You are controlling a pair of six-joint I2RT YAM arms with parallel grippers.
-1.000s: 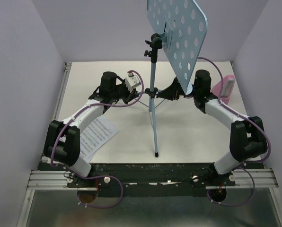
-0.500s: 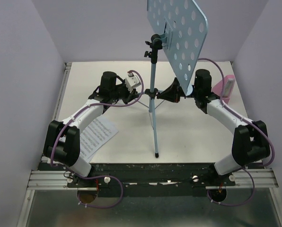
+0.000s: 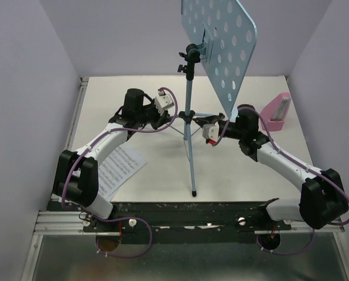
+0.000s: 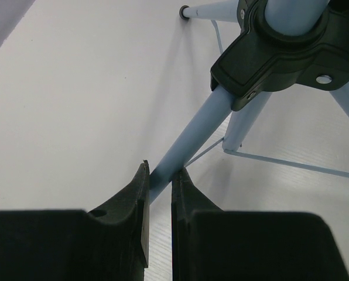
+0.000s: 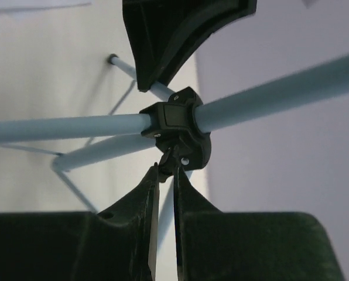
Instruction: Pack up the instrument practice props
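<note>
Light-blue music stand [image 3: 190, 88]: is standing upright on its tripod near the middle of the tabletop [image 3: 239, 170], its hole-punched desk [image 3: 221, 47] tilting high above the right arm.
Left tool [image 4: 161, 175]: is clamping one tripod leg [image 4: 186, 137] just below the black hub [image 4: 286, 44]; its fingers are drawn close together with the blue tube running between their tips.
Right tool [image 5: 166, 170]: is reaching in from the opposite side with its fingers almost together, only a sliver of gap showing. The tips are pinching the small lower lug of the hub where the legs meet.
Sheet-music pages [image 3: 125, 164]: are lying flat at the near left of the tabletop, partly hidden under the left arm, well apart from the stand's feet.
Pink metronome [image 3: 278, 110]: is sitting upright at the far right of the tabletop, beyond the right arm and touching neither tool.
</note>
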